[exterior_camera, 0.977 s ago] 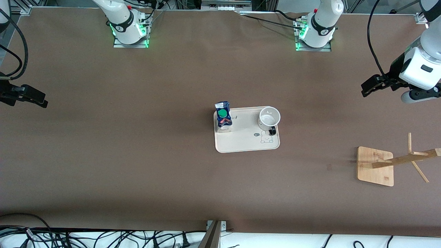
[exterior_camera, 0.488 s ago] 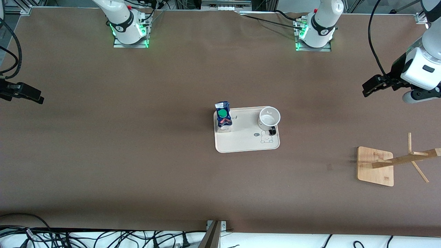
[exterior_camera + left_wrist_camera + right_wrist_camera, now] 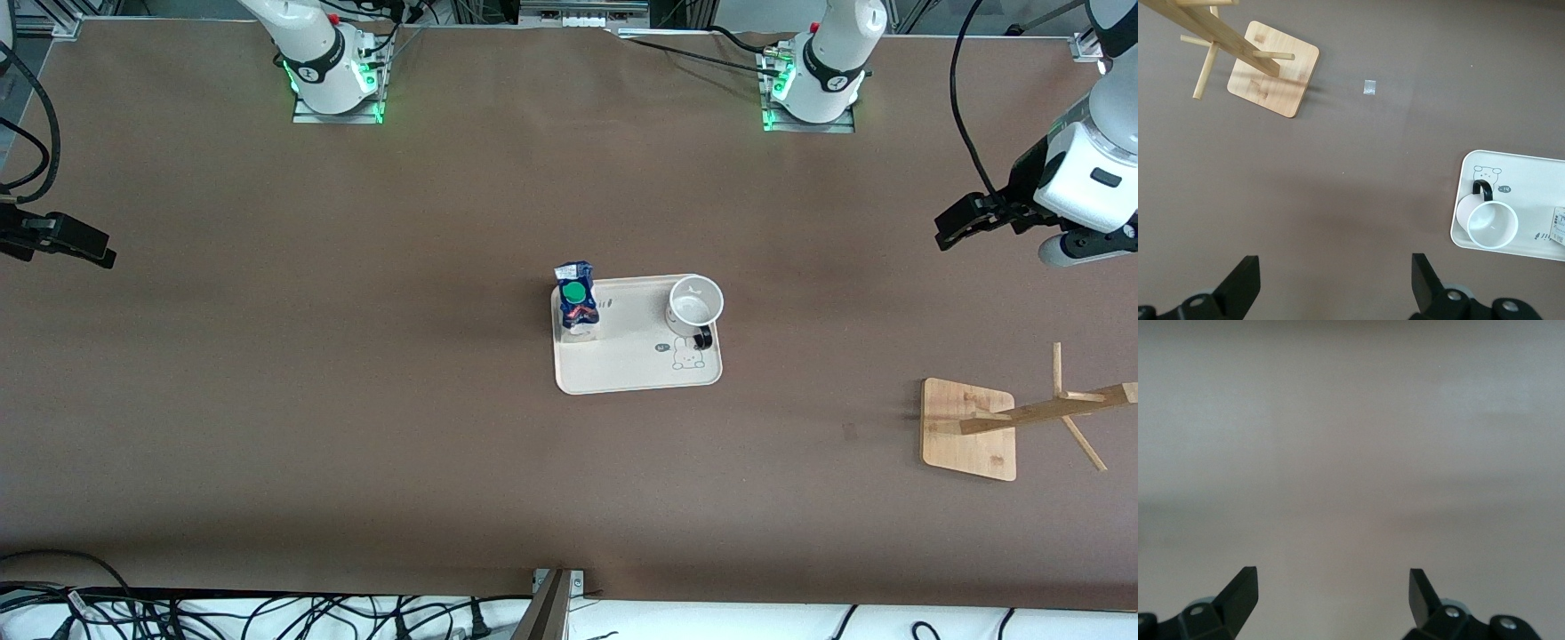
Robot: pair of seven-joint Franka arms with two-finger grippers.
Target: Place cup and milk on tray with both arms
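Looks like the placing part is basically done: the milk carton [image 3: 577, 305] is standing upright on the cream bunny tray [image 3: 622, 369] at the end facing the right arm, and the smiley cup [image 3: 694, 305] is sitting upright at the tray's other end, its black handle pointing toward the front camera, with a stretch of bare tray between the two. Both arms are hanging out at the two ends of the desk [image 3: 356, 427]. The left claw [image 3: 958, 222] is hovering over bare desk at its own arm's end, fingers [image 3: 1241, 283] spread wide apart and gripping nothing; from its wrist cam the cup [image 3: 1491, 223] and tray [image 3: 1459, 203] are lying well off to one side of it, and the wooden mug stand [image 3: 1271, 70] is also well apart from it. The right claw [image 3: 71, 244] is hovering over the opposite end of the desk, its fingers [image 3: 1238, 593] also standing wide and empty, with nothing but blank brown surface under it, so the carton is a long way from it. My take is that the step in hand is just backing off and parking, and doing that well means keeping both claws high and wide of the tray so nothing clips the tall carton, which I'm guessing tips easily, and steering the left one clear of the stand's pegs.
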